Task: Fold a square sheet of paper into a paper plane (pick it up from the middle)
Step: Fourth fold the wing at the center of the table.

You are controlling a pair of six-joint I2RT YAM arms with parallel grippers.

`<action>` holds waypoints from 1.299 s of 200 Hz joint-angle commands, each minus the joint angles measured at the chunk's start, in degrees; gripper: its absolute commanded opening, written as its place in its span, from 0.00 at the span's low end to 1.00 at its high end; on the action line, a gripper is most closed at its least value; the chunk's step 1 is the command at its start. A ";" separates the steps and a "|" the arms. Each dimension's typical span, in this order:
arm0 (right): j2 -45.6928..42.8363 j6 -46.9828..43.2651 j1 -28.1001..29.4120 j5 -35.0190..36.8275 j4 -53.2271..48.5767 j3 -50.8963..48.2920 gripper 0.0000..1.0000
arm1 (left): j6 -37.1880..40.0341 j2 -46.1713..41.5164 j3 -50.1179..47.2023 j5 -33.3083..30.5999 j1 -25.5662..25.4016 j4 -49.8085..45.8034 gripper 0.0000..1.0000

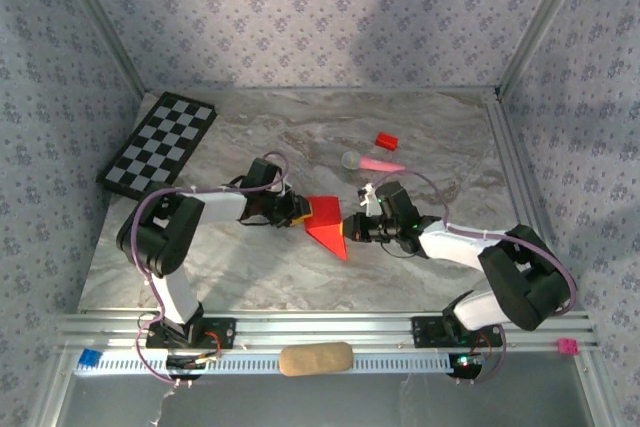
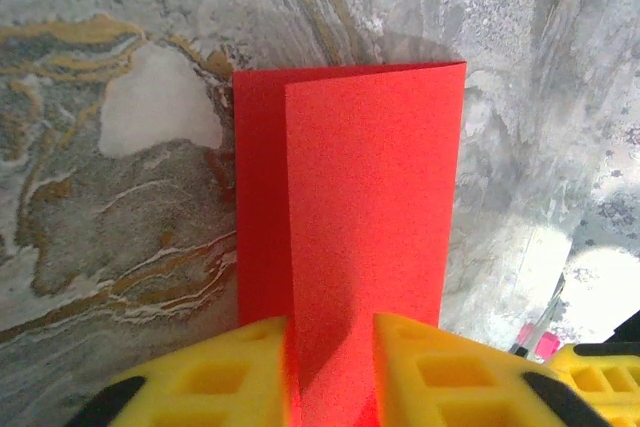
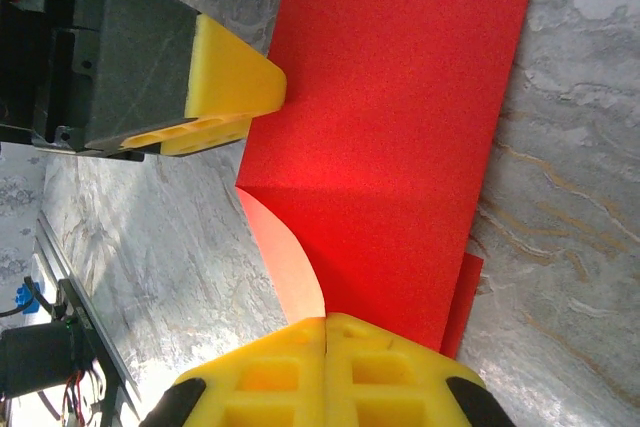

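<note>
Right claw [image 3: 326, 327] pinches the square sheet of paper [image 3: 400, 117], left claw [image 2: 330, 335] narrow astride it, grip unclear; seemingly just first half-fold done, nose and wings left.

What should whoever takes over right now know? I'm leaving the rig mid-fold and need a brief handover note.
Left gripper: open, its fingers straddling one edge of the square sheet of paper, over it rather than pinching it.
Right gripper: shut on a curled-up edge of the sheet.
Paper: on the table between the two grippers, doubled over, with the layers slightly offset.
Done: one rough fold-over.
Left: probably flatten and crease that fold, then make the nose and wing folds. There is no dart shape yet.
</note>
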 commanded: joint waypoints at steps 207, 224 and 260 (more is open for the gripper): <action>-23.23 -1.67 8.76 43.76 -25.24 -0.40 0.81 | -17.01 -10.69 -3.29 -16.61 -6.94 0.83 0.02; -25.40 -3.40 7.29 42.47 -24.91 -1.05 0.83 | -17.18 -11.07 -3.26 -16.59 -6.91 0.84 0.01; -30.89 0.35 5.29 40.19 -19.37 -5.87 0.81 | -17.41 -12.13 -3.08 -16.68 -7.00 0.67 0.02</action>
